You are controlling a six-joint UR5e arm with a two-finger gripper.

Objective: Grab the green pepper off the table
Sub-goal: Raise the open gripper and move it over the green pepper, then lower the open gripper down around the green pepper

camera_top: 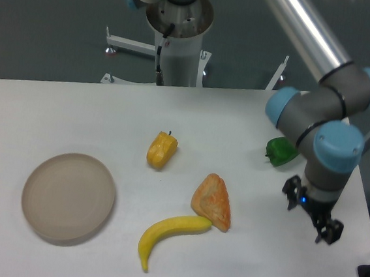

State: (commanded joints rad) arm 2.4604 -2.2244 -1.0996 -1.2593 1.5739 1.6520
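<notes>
At the lower left of the frame a round beige plate [68, 197] lies on the large white matte bench [56, 113]. Toward the centre sits a yellow-orange toy pepper with a dark stem [161, 149]. Below it, a curved yellow banana [170, 232] touches an orange wedge-shaped toy pastry [213, 201]. At centre right the small glossy dark-green toy pepper [281, 151] rests on the bench, partly hidden behind the grey-and-blue arm [324, 126]. Just right and lower, the black two-finger end effector [311, 213] hangs with fingers spread, holding nothing.
</notes>
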